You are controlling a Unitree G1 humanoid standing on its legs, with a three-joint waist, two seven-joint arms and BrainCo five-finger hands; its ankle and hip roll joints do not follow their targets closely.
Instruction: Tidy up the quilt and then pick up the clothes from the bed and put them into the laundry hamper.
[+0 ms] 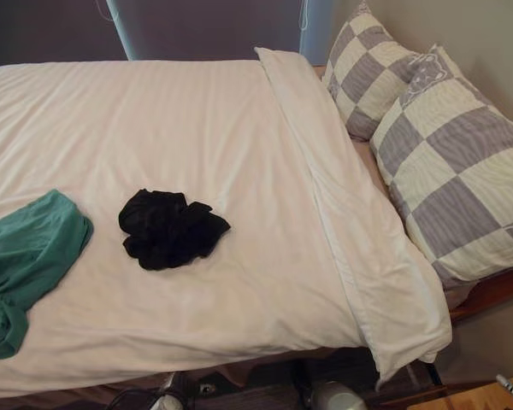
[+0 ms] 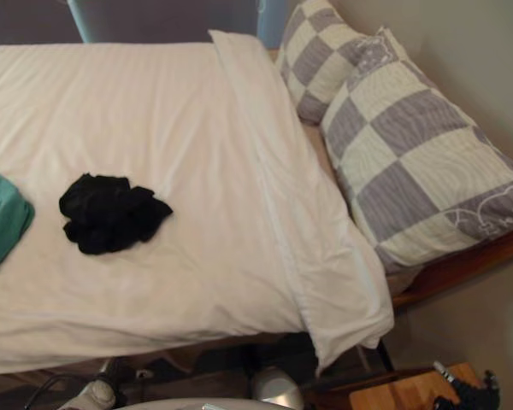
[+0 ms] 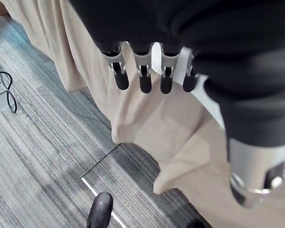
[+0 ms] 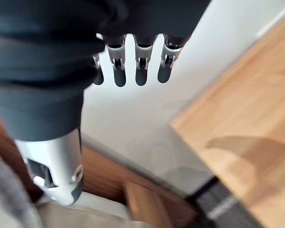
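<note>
While both arms hang low beside the bed, the left hand (image 3: 152, 71) points its relaxed, straight fingers (image 3: 143, 78) down past the beige bed skirt (image 3: 147, 118) toward grey striped carpet (image 3: 42, 156), holding nothing. Equally slack and empty, the right hand (image 4: 128, 64) hovers over a pale wall and a wooden surface (image 4: 247, 137), thumb apart from the other fingers.

Two garments lie on the bed. One black piece (image 1: 169, 227) sits crumpled near the middle of the quilt, and one green piece (image 1: 26, 265) lies flatter at its 9 o'clock, just apart from it, reaching the near edge. Two checked grey-and-cream pillows (image 1: 462, 171) lean at the headboard end, at 3 o'clock from the black garment.

Spread smooth across the mattress, the white striped quilt (image 1: 154, 120) has its folded top hem running alongside the pillows and one corner drooping over the near side. A wooden bed frame (image 2: 462, 265) shows under the pillows, against a plain beige wall (image 1: 479, 43).
</note>
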